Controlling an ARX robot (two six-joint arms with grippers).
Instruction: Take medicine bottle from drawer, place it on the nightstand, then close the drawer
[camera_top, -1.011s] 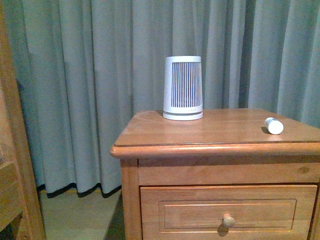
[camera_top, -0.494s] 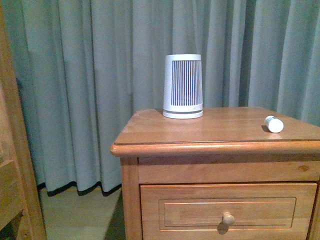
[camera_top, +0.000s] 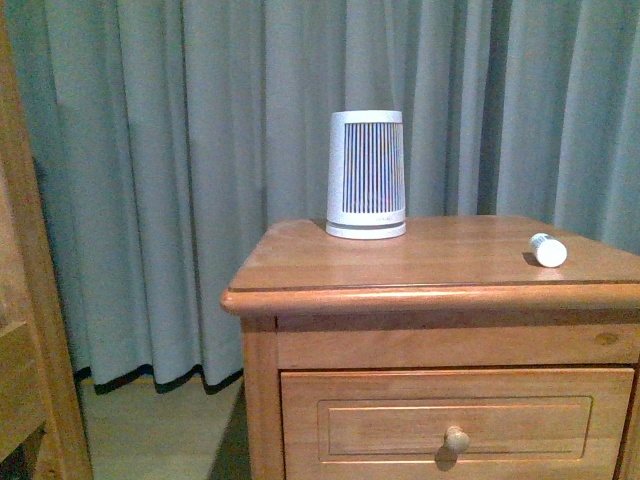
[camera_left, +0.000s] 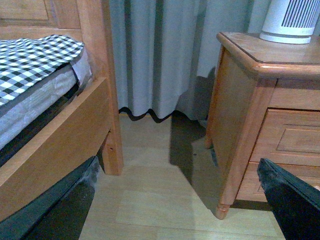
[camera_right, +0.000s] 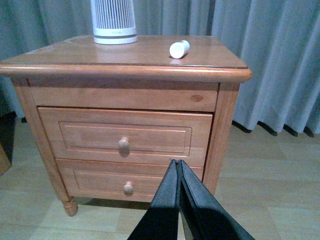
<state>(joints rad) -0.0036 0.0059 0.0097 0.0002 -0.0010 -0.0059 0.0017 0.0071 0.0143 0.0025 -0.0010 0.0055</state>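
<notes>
Front: medicine bottle (camera_top: 548, 250) lying on its side near the right end of the nightstand (camera_top: 420, 262) top, well apart from the ribbed white device (camera_top: 366, 175), long axis slanting from back-left to front-right; drawer (camera_top: 455, 420) flush and shut. Left wrist: left pincer (camera_left: 175, 210) released, dark fingers (camera_left: 292, 200) spread wide over the floor between bed (camera_left: 45, 100) and nightstand. Right wrist: right pincer (camera_right: 179, 172) clenched on nothing, fingertips together before the drawer fronts, bottle up on top
</notes>
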